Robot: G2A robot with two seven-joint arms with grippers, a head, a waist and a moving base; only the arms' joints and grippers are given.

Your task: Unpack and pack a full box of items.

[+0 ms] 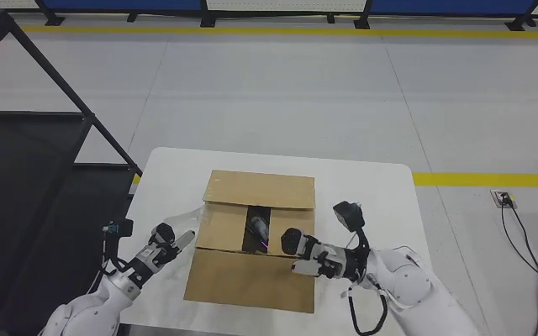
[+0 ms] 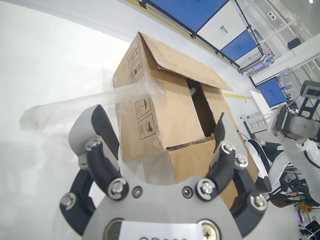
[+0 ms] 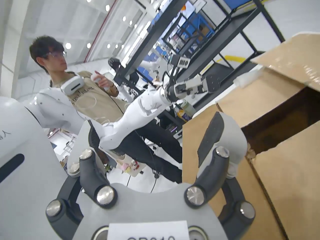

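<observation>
Box [image 1: 256,244] stands at the middle of the white counter [image 1: 370,181], toward its near edge. Its two outer flaps are folded back: the far flap [image 1: 261,189] is tilted up and the near flap [image 1: 250,284] slopes toward the robot. The two inner flaps lie almost shut and cover most of the opening. They leave a narrow dark slot [image 1: 257,231] in which the contents are dimly seen. A strip of clear tape [image 2: 87,101] is stuck to the box's left wall and trails outward from it.

Left end effector [image 1: 175,237] sits low, just beside the box's left wall, with its fingers spread and holding nothing. In the left wrist view it [image 2: 160,118] frames the box's near left corner, with the tape passing above one finger. Contact with the box cannot be told.

Right end effector [image 1: 296,254] lies at the box's right edge beside the slot, with its fingers likewise spread and empty. In its wrist view [image 3: 153,126] one finger overlaps the cardboard.

A black frame [image 1: 59,160] stands left of the counter. A yellow floor line [image 1: 475,178] runs to the right.
</observation>
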